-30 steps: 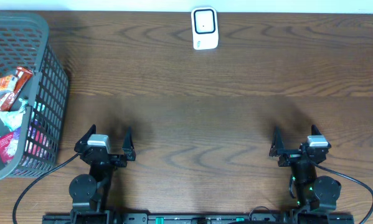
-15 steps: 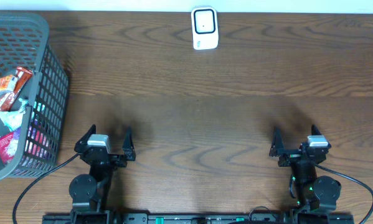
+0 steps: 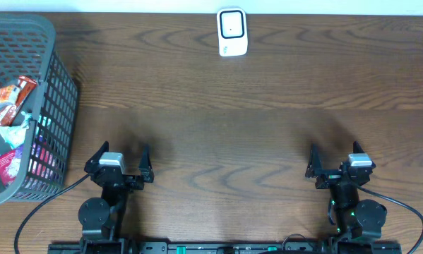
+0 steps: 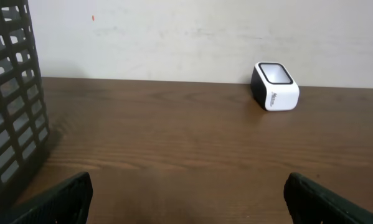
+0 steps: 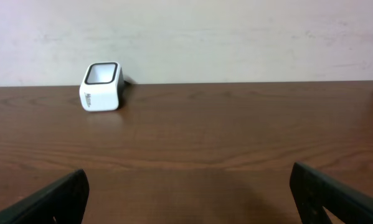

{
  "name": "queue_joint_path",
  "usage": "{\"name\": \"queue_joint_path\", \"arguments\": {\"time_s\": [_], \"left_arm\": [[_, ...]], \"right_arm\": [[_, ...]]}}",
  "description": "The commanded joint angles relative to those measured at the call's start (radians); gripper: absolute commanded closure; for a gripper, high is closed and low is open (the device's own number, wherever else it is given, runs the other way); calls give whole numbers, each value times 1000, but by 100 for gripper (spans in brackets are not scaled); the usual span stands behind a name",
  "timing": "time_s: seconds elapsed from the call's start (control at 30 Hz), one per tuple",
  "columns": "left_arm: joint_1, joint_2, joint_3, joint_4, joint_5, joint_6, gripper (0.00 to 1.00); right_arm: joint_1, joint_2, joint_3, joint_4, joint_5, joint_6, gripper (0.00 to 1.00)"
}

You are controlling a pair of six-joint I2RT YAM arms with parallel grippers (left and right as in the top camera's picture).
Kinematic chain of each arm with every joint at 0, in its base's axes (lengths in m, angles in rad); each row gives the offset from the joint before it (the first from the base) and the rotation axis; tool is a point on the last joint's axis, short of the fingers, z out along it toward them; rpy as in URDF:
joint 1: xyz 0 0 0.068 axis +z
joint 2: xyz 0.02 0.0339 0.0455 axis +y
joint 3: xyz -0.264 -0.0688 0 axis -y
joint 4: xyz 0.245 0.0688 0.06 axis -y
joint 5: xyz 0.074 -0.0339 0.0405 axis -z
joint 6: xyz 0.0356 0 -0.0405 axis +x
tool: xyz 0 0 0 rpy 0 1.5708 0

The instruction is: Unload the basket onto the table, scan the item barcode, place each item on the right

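Presently you have crinkly snack wrappers (image 3: pixel 13 95) lying inside the dark plastic lattice basket (image 3: pixel 52 92); the boxy white scanner (image 3: pixel 232 32) sits well right of it; left gripper (image 3: pixel 121 154) and right gripper (image 3: pixel 336 161), also rightward, gape wide, empty.

The left arm (image 3: pixel 96 212) sits folded low at 7 o'clock in the overhead view, and the right arm (image 3: pixel 359 215) at 5 o'clock. Both wrists are level and aim toward 12 o'clock. The left gripper (image 3: pixel 121 161) has its jaws spread wide and holds nothing. The right gripper (image 3: pixel 336 166) is likewise spread wide and bare. In each wrist view, only the dark fingertips (image 4: pixel 61 199) show, at the lower corners.
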Motion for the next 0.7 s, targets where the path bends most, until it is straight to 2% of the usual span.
{"name": "queue_joint_path", "arguments": {"time_s": [0.0,0.67], "left_arm": [[-4,-5,-17,-34,-5,-5,2],[-4,-5,-17,-31,6,-17,2]], "right_arm": [[8,-2,-2,-4,4,-19,1],[8,-2,-2,-4,4,-18,1]]}}
